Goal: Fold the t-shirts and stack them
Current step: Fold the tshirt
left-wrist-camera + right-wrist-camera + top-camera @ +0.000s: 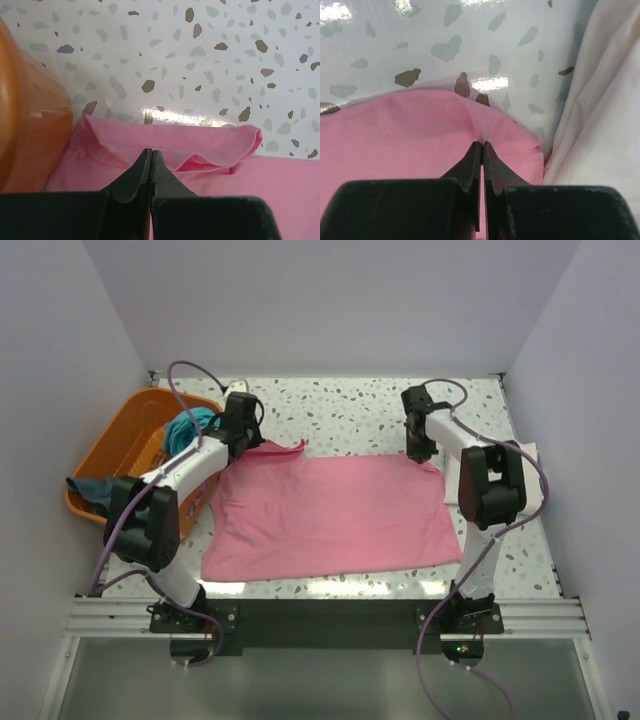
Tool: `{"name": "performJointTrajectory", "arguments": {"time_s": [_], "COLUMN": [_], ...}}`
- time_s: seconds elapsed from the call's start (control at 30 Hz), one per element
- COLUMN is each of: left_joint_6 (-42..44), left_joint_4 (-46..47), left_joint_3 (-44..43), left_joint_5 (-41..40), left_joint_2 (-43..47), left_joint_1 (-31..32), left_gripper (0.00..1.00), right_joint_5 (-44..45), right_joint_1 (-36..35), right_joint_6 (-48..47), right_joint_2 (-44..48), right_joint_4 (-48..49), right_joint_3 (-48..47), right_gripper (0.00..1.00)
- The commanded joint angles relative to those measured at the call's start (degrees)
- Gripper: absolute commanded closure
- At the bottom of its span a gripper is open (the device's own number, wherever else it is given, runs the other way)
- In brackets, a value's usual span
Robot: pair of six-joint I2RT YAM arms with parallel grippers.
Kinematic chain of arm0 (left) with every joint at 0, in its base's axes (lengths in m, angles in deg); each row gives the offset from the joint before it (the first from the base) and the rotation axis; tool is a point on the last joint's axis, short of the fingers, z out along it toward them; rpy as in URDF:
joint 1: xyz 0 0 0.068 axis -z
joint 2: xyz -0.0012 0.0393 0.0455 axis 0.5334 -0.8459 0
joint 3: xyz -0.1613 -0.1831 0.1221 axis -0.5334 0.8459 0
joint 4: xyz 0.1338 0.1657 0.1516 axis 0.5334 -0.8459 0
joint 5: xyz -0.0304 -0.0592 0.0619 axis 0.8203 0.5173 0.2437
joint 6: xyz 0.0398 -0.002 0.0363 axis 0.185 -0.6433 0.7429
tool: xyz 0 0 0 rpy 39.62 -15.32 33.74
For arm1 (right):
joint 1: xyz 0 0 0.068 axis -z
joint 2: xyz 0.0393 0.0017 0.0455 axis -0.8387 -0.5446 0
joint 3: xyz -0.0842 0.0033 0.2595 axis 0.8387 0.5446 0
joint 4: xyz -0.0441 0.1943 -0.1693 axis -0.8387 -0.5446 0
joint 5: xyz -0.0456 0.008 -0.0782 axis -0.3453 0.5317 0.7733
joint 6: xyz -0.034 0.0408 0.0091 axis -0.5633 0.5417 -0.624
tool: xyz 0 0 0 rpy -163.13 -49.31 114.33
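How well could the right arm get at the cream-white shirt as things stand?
Probably yes, but not at once. The cream-white shirt lies just beside the right pincer, with nothing between them. The pincer is shut on a corner of the pink shirt, so it would have to let go first.

pink shirt (330, 515) 1 | cream shirt (600, 100) 1 | teal shirt (195, 420) 1 | slate shirt (88, 488) 1 | basket (120, 435) 1
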Motion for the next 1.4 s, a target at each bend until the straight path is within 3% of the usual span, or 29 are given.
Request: {"name": "performJointTrajectory", "arguments": {"time_s": [0.0,0.4,0.7,1.03,1.2,1.37], "left_joint_6": [-0.27,-8.0,-12.83,-17.06,-18.91,-21.71], "left_joint_4": [0.64,-2.78,-10.69,-23.87,-27.92,-33.1], "left_joint_3": [2.33,21.76,29.42,23.89,21.51,22.91], "left_joint_5": [0.21,0.83,2.49,0.03,5.81,6.36], "left_joint_2": [5.16,23.61,37.33,44.72,46.56,53.68], "left_joint_1": [0.19,1.42,2.13,2.13,2.22,2.3], "left_gripper": [1.0,1.0,1.0,1.0,1.0,1.0], "right_joint_5": [0.35,6.86,9.31,10.99,11.42,12.04], "right_joint_1": [0.37,0.28,0.28,0.37,0.28,0.37], "right_joint_6": [-0.78,1.33,1.42,1.51,1.16,1.16], "right_joint_2": [8.87,22.5,28.65,31.21,30.6,28.93], "right_joint_4": [-1.66,-4.38,-5.52,-6.14,-5.79,-5.52], "right_joint_3": [2.4,15.5,21.56,21.3,21.48,21.39], "right_gripper": [1.0,1.0,1.0,1.0,1.0,1.0]}}
